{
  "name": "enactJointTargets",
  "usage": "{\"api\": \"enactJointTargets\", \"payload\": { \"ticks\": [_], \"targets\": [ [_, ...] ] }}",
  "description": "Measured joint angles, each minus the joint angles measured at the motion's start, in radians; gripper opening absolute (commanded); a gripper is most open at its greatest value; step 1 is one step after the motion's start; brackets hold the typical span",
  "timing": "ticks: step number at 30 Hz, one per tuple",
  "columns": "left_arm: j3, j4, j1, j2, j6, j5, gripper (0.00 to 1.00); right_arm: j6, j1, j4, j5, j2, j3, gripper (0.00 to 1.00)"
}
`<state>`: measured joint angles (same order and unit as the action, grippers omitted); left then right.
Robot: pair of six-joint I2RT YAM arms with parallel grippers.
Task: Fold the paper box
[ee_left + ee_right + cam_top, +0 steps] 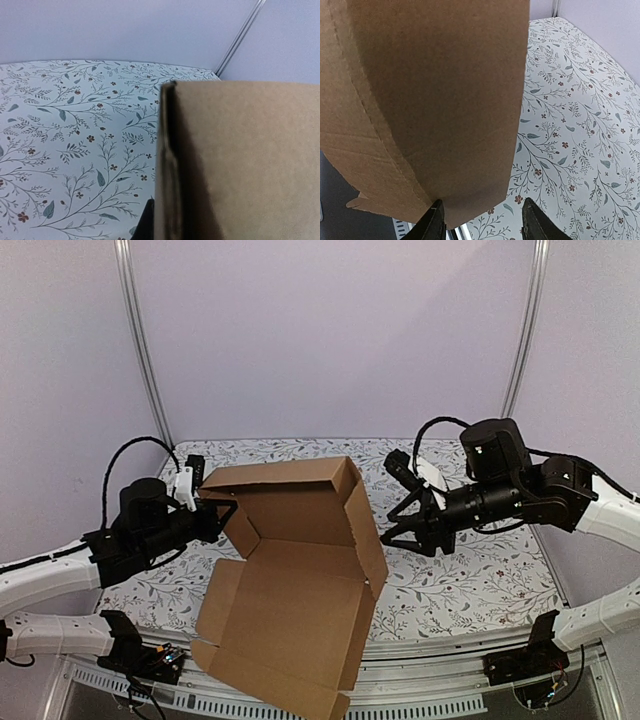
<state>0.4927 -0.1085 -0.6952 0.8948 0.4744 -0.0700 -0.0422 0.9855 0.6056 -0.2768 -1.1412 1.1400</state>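
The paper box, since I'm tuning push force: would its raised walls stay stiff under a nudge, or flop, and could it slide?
Likely floppy at the creases: the paper box is thin cardboard, only partly folded. Probably light, so a push by the right gripper may slide it. Its front flap overhangs the table edge, so it might tip.

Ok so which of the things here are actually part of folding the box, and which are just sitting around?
Part of the job:
- paper box, partly folded with its walls up
- left hand, at the box's left wall
- right hand, open beside the box's right wall

Just there:
- floral table cover
- metal frame poles
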Motion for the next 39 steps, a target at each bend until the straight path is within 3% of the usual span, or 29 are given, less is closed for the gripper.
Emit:
{"api": "enactJointTargets", "payload": {
  "ticks": [24,32,39],
  "targets": [
    [0.02,0.04,0.006,0.036,-0.012,-0.093,0.0,0.08,0.064,-0.099,-0.009,-0.179,0.065,0.5],
    [0.029,0.082,0.01,0.048,-0.018,-0.138,0.0,0.109,0.11,-0.098,0.086,-0.254,0.085,0.57],
    [0.029,0.103,0.015,0.05,-0.013,-0.169,0.0,0.152,0.14,-0.119,0.268,-0.308,0.101,0.59]
  ]
}}
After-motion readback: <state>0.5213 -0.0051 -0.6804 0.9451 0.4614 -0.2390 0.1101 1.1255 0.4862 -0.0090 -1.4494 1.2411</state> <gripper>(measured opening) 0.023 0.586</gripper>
